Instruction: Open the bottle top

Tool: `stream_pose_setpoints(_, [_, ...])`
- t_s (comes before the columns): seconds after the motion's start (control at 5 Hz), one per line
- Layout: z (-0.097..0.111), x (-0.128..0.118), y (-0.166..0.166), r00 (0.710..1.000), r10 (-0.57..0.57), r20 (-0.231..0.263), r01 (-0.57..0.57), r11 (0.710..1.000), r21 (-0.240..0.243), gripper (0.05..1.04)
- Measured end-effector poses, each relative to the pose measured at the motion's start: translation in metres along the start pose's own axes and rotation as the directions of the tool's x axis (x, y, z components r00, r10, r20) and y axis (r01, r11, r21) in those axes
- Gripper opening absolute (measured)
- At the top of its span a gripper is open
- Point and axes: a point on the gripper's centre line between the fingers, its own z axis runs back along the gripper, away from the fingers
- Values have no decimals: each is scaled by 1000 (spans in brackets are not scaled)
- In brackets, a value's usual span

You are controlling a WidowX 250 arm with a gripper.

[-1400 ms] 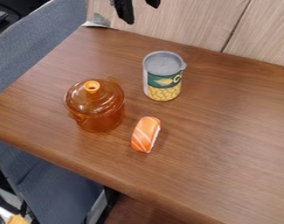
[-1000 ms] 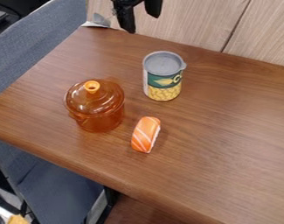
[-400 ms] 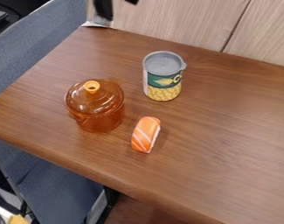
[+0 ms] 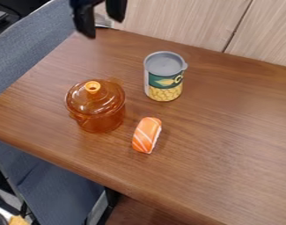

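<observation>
Along the left of the frame you have a blue-grey chair [image 4: 27, 48], its fabric showing in the upper left and again in the lower left, beyond the edge of the brown wooden table [image 4: 227, 145].

Left of centre in the frame, your see-through orange pot [image 4: 102, 121] stands upright on the table. Its lid [image 4: 80, 100] sits on top of it, and the pale orange knob [image 4: 93, 87] on the lid points up. A small handle sticks out at the pot's lower left side.

Your black gripper [image 4: 104, 27] hangs down from the top edge of the frame, in the upper left, above the pot in the picture and well apart from the knob. Its two fingers [image 4: 84, 19] point downward, the left one in the picture reaching lower than the right one. The jaws are spread, with a clear gap between them, and you have nothing in their grasp.

Just right of the pot and lower in the frame, near the middle, a piece of toy sushi [image 4: 147, 135] lies on the table, orange with white stripes, its long side running roughly up and down the picture. It is apart from the pot.

Farther right and higher, above the middle of the frame, a can [image 4: 163, 83] with a grey top and a green and yellow label stands upright, apart from both pot and sushi. Behind the table, across the upper right, you see a pale wood panel [image 4: 262, 35].
</observation>
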Motion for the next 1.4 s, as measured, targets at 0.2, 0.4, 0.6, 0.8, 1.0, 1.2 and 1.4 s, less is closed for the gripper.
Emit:
stream_pose_setpoints(0.2, [-11,2,27,1000,7,26,-7,999,36,999])
stream_pose_setpoints(0.4, [-28,12,42,999,37,40,-39,997,64,999])
stream_pose_setpoints(0.6, [-45,12,46,999,32,39,-35,996,81,999])
stream_pose_setpoints(0.8, [-59,6,46,1000,15,1,-15,994,107,999])
stream_pose_setpoints(1.0, [-64,-1,45,999,2,-41,2,995,103,999])
stream_pose_setpoints(1.2, [-66,-6,45,998,-18,-64,25,995,99,999])
stream_pose_setpoints(1.4, [-76,-10,45,997,-23,-79,32,993,114,999])
